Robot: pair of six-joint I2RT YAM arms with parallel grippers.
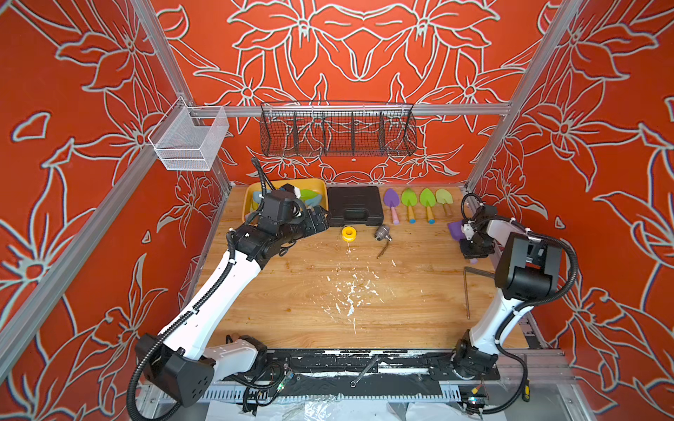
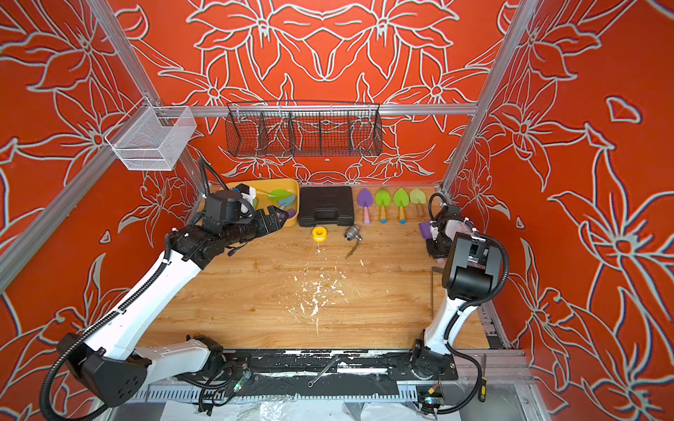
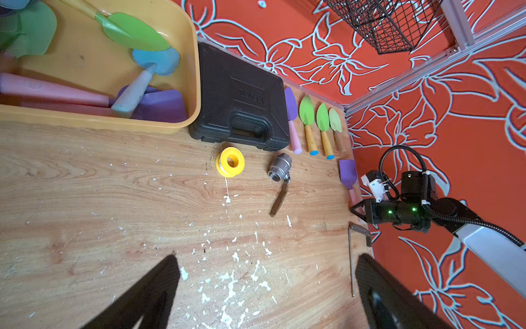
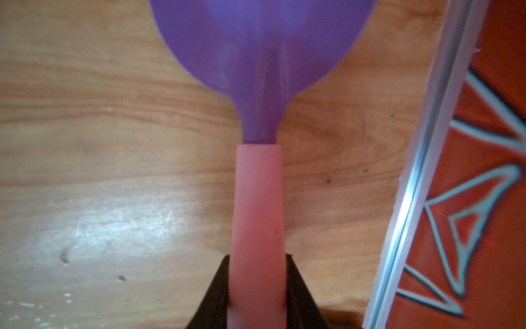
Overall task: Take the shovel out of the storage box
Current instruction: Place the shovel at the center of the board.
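- Already, right jaws grip a purple shovel (image 4: 256,57), well apart from the box (image 3: 85,121).
- Left jaws stand open beside the box; more shovels (image 3: 136,31) lie inside.

No text, number or sign can be read with certainty. In the left wrist view, a short embossed word is seen near the middle of the lid of the black tool case (image 3: 239,96), framed by raised lines, but its letters are too blurred to be made out. In both top views the same lid is shown too small for any lettering to be told.
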